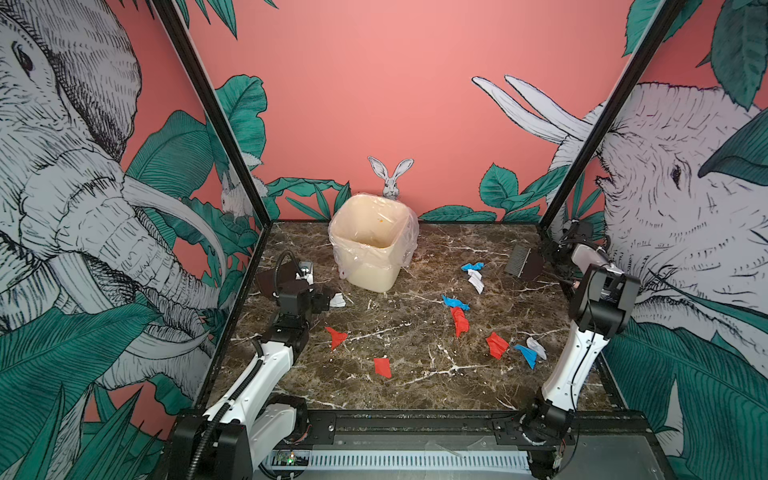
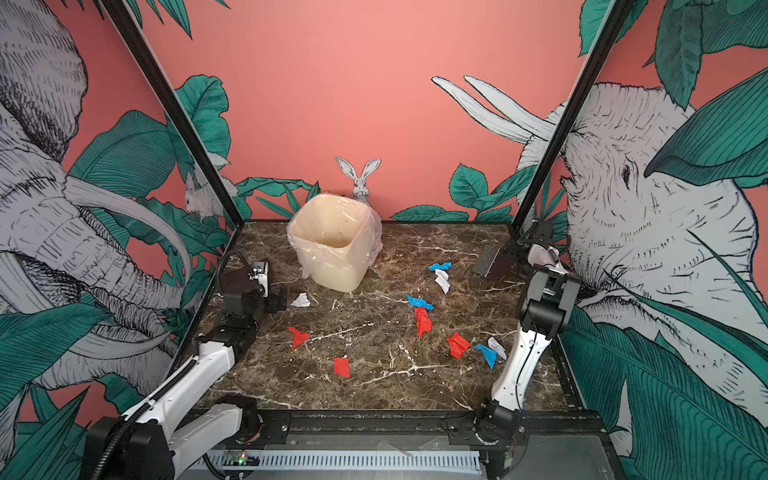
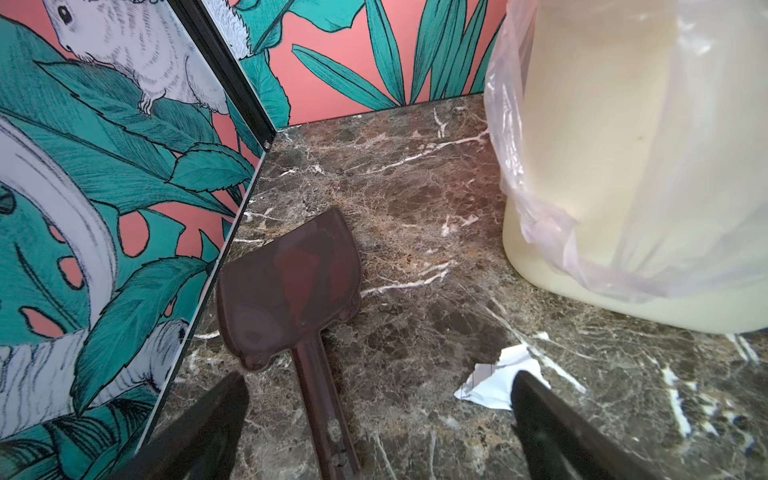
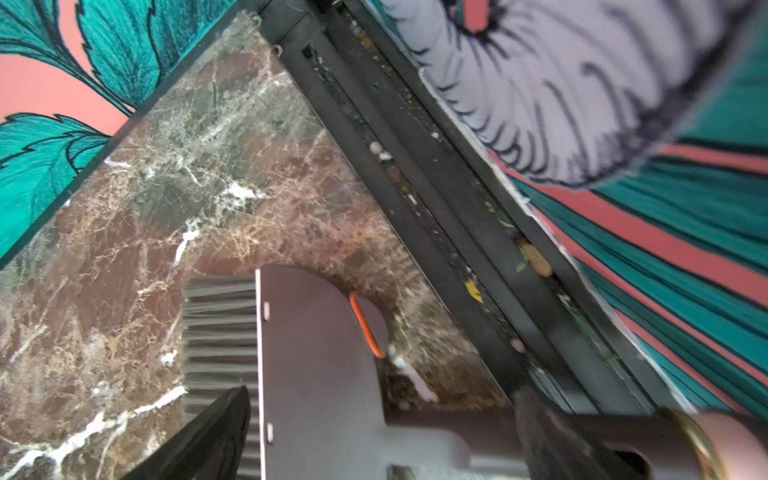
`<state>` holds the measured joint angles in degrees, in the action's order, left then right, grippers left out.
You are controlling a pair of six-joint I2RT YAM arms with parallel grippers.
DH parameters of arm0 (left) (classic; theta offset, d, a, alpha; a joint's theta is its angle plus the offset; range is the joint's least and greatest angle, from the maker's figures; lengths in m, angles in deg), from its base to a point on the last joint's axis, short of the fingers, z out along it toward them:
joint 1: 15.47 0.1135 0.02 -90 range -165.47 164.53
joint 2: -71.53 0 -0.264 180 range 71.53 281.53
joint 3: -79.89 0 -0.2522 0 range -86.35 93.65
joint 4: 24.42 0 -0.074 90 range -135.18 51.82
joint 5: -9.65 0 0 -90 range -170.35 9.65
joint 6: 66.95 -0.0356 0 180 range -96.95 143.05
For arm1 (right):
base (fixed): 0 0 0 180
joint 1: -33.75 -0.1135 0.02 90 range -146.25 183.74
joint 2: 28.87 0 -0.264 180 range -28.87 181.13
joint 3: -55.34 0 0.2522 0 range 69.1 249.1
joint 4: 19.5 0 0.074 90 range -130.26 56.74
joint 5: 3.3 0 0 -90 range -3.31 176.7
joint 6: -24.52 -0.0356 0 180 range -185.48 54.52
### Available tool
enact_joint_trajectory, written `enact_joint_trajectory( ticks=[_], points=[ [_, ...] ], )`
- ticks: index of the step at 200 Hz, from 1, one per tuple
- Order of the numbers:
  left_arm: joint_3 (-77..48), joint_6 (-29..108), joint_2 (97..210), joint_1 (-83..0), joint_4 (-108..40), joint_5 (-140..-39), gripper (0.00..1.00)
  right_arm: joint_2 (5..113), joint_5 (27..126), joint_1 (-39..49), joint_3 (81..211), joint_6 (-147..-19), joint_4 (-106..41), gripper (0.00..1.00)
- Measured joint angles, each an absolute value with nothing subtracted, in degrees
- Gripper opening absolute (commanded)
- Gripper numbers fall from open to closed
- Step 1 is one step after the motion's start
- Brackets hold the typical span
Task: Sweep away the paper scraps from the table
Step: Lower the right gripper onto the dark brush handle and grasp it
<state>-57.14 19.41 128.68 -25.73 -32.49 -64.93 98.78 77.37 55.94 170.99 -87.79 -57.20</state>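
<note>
Nothing swept yet, I judge: scraps (image 1: 459,320) litter counter (image 1: 415,386), brush (image 1: 524,264) and dustpan (image 3: 291,286) ungrasped, both my jaws spread, empty.

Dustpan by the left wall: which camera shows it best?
The left wrist view: the dustpan lies close and unobstructed on the table. In a top view the left arm hides most of it; the right wrist view misses it.

no text, label, brand, number or sign can be read anywhere; the walls (image 1: 374,104) carry only drawn animals and leaves.
</note>
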Motion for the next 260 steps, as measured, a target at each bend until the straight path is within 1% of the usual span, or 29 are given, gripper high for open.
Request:
enact_joint_trajectory(
  ticks=[76,135,177,224,260],
  points=[
    [-56.26,19.41,127.61,-26.26,-34.24,-64.62,1.0,106.41,74.55,56.27,182.9,-86.21,-66.66,0.99],
    [-56.26,19.43,127.61,-26.7,-34.24,-64.28,1.0,106.78,72.54,56.27,184.24,-83.98,-72.76,0.99],
    [-56.28,19.43,127.52,-26.91,-34.22,-63.79,1.0,102.32,70.75,56.27,175.84,-83.24,-71.63,0.99],
    [-56.74,19.45,126.23,-27.07,-33.98,-63.42,1.0,92.93,68.83,55.46,161.18,-83.77,-70.23,0.99],
    [-57.09,19.45,126.12,-27.55,-33.98,-63.36,1.0,85.6,68.08,52.2,150.12,-84.6,-69.18,0.99]
  ],
)
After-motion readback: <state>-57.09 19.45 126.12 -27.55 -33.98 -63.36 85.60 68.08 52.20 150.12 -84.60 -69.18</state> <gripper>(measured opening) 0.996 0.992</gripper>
